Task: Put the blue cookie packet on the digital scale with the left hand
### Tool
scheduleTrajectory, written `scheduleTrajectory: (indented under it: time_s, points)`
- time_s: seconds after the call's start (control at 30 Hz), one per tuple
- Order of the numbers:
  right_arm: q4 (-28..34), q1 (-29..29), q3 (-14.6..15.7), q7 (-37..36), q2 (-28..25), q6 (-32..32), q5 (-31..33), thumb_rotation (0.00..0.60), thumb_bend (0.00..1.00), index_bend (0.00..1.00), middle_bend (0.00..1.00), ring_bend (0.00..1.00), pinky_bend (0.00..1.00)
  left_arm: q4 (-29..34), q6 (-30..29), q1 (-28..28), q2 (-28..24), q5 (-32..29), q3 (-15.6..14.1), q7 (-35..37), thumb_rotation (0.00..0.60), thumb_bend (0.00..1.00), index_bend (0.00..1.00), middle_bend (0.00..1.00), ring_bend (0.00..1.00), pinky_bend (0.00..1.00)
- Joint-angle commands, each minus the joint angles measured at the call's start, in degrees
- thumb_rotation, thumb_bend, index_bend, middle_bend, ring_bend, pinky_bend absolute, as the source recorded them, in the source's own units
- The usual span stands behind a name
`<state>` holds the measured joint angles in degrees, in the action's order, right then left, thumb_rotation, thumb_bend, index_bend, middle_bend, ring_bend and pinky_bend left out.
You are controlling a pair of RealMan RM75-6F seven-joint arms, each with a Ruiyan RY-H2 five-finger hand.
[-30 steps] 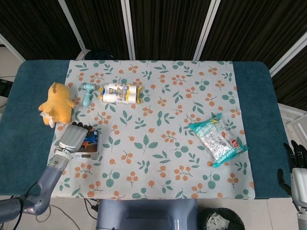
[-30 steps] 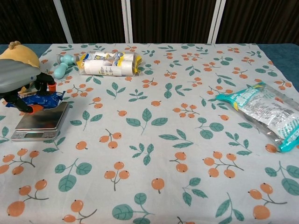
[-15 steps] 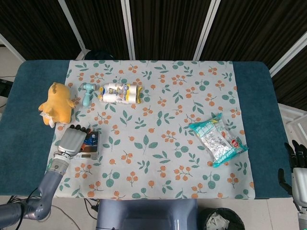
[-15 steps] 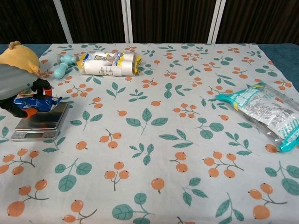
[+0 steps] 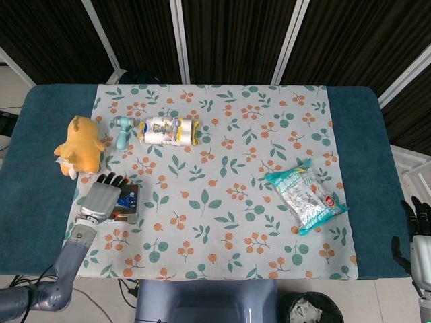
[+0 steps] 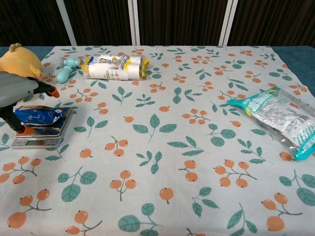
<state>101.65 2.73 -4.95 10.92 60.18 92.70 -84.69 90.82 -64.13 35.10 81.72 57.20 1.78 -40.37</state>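
The blue cookie packet (image 6: 38, 115), a crinkled foil wrapper, lies on the platform of the silver digital scale (image 6: 37, 141) at the near left of the floral tablecloth (image 6: 162, 147). The left hand (image 6: 17, 96) sits over it with fingers arched above and the thumb tip low at the packet's left end; whether it grips the packet or has just let go I cannot tell. In the head view the left hand (image 5: 102, 198) covers only the left part of the blue cookie packet (image 5: 128, 198) and the digital scale (image 5: 124, 217). The placing looks essentially done; what seems left is to free the hand and lift it clear without dragging the packet off.

The right hand (image 5: 419, 239) hangs off the table's near right edge, holding nothing, fingers apart.

No lettering on the packet or the scale's display can be read; both are too small.
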Motion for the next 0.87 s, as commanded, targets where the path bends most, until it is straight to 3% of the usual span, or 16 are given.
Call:
scheduleTrajectory:
  time_s: [0.03,0.17,0.27,0.33,0.47,0.6,0.87]
  points:
    - [-0.02,-0.01,-0.06,-0.02,0.02,0.01,0.09,0.600,0.58,0.06,0.03,0.01,0.00,5.45,-5.96,-1.66,-3.42,4.04,1.68,2.05,0.600,0.15,0.17,0.14,0.07,0.16]
    - [0.00,0.00,-0.06,-0.06,0.10,0.07,0.04,0.600,0.58,0.06,0.03,0.01,0.00,10.34,-11.53,-3.89,-7.78,10.85,2.20,6.99,0.600,0.15,0.16,0.13,0.05,0.14]
    - [0.12,0.05,0.05,0.02,0.11,0.20,-0.25,0.600,0.58,0.06,0.03,0.01,0.00,12.37,-13.08,-5.82,-12.42,17.61,1.15,16.87,0.600,0.15,0.16,0.13,0.05,0.14]
    - [0.19,0.11,0.06,0.17,0.13,0.39,-0.37,0.600,0.58,0.06,0.03,0.01,0.00,12.09,-14.79,-7.57,-15.45,21.12,0.10,22.36,0.600,0.15,0.16,0.12,0.05,0.14]
    - [0.26,0.11,0.16,0.32,0.21,0.37,-0.54,0.600,0.58,0.06,0.03,0.01,0.00,9.87,-18.26,-10.89,-18.78,25.36,-2.28,26.81,0.600,0.15,0.16,0.11,0.04,0.12]
    - [0.05,-0.06,0.56,0.48,0.33,-0.11,-1.06,0.600,0.58,0.06,0.03,0.01,0.00,6.46,-19.95,-13.83,-20.19,28.22,-4.72,32.28,0.600,0.15,0.14,0.06,0.00,0.07]
    - [-0.14,0.18,0.36,0.27,-0.06,0.77,-1.50,0.600,0.58,0.06,0.03,0.01,0.00,0.76,-21.04,-16.87,-19.49,30.78,-5.73,40.11,0.600,0.15,0.12,0.04,0.00,0.04]
